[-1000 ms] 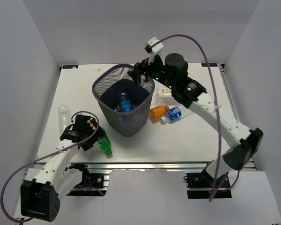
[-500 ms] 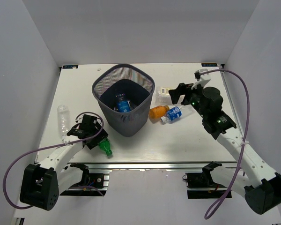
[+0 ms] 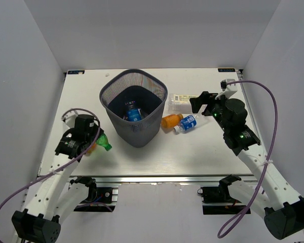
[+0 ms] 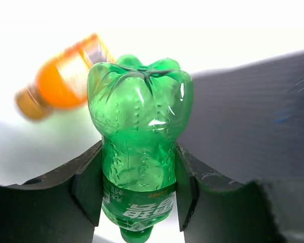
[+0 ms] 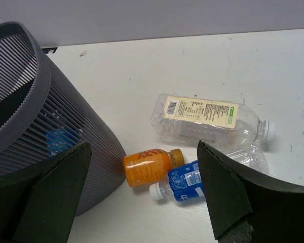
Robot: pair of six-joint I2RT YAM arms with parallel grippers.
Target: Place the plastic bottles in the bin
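My left gripper [image 3: 97,142] [image 4: 138,188] is shut on a green plastic bottle [image 3: 104,145] [image 4: 139,126], cap toward the wrist, base pointing out, left of the bin. An orange bottle [image 3: 91,149] [image 4: 58,78] shows just beyond it. The dark grey mesh bin [image 3: 110,91] [image 5: 35,106] holds a blue-labelled bottle [image 3: 135,113]. To the bin's right lie an orange bottle [image 3: 171,120] [image 5: 147,166], a blue-labelled bottle [image 3: 187,123] [image 5: 185,181] and a clear white-labelled bottle [image 3: 179,99] [image 5: 202,117]. My right gripper [image 3: 199,102] [image 5: 142,202] hangs open above these three, holding nothing.
The bin's dark wall [image 4: 253,121] fills the right of the left wrist view, close to the held bottle. White enclosure walls surround the table [image 3: 202,152]. Purple cables loop off both arms.
The left gripper has shut on the green bottle and carried it up and to the left, turning it. The right arm swung back from over the bin to above the bottles on the right.
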